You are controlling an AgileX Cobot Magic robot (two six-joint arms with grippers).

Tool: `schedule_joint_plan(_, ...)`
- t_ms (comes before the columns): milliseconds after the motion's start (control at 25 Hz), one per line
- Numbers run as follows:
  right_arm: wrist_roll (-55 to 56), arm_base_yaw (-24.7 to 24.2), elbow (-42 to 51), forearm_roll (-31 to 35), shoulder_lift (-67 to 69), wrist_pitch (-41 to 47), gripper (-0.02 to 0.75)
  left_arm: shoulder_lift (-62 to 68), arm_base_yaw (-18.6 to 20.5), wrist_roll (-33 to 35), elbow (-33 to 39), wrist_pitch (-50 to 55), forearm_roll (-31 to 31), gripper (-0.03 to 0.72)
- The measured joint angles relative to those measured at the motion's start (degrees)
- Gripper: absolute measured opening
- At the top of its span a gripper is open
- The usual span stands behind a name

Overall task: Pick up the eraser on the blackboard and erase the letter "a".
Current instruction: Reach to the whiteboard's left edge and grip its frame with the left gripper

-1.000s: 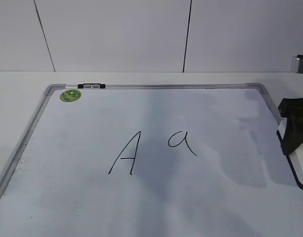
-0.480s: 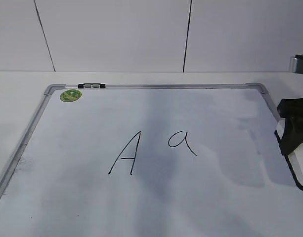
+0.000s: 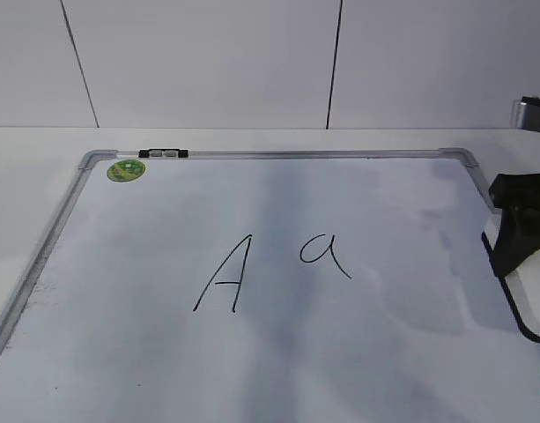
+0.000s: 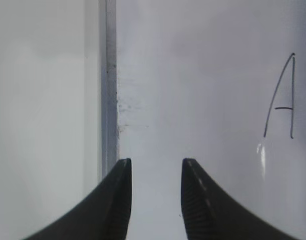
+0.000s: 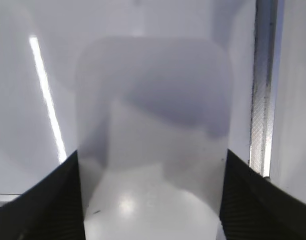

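The blackboard (image 3: 402, 352) is a white board with a grey frame lying flat. The letter "a" (image 3: 323, 254) is written near its middle, right of a taller capital "A" (image 3: 224, 275). My right gripper (image 3: 519, 231) is at the board's right edge, shut on the white eraser (image 3: 534, 291) with its black underside. In the right wrist view the eraser (image 5: 153, 100) fills the gap between the gripper's (image 5: 152, 154) two fingers, beside the frame (image 5: 262, 90). My left gripper (image 4: 155, 162) is open and empty over the board's left frame (image 4: 109, 75), with the "A" (image 4: 282, 97) to its right.
A round green sticker (image 3: 126, 170) sits in the board's far left corner, beside a black and grey clip (image 3: 162, 153) on the top frame. A white wall stands behind the table. A grey metal part (image 3: 534, 110) shows at the far right.
My right gripper with the eraser has shifted slightly left and up at the board's right edge. Its shadow on the board has moved with it. The letters are unchanged.
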Motion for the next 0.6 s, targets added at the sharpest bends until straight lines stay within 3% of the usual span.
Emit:
schedule_joint_plan(360,-0.69,0.0,0.0,0.25,0.0,0.0,0.556,20.27,0.0,0.0,-13.42,0.66,6.7,0.256)
schedule_joint_plan(600,-0.95,0.0,0.0,0.34,0.0,0.0,0.556,29.38,0.0,0.0,-15.53,0.79,7.1,0.256)
